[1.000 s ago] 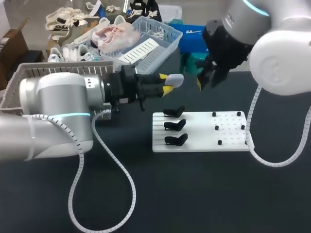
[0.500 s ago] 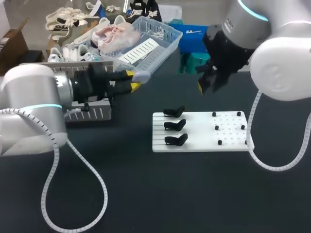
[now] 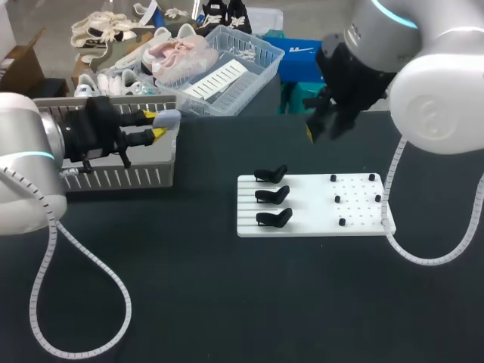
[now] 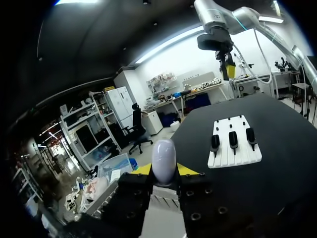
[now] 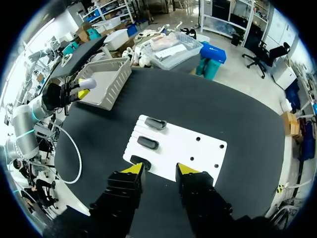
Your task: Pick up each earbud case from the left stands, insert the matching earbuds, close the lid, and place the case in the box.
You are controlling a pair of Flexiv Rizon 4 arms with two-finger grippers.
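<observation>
Our left end effector pinches the pale earbud case between its yellow tips, holding it in the air above the rim of the grey slatted box at the left of the desk. Our right end effector hangs high over the white board, fingers spread. Three black stands sit in a row on the board's end nearer the box.

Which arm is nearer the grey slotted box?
Left. The left gripper, shut on a pale oval earbud case, is at the grey slotted box's rim; the right gripper hangs beyond the white board.
</observation>
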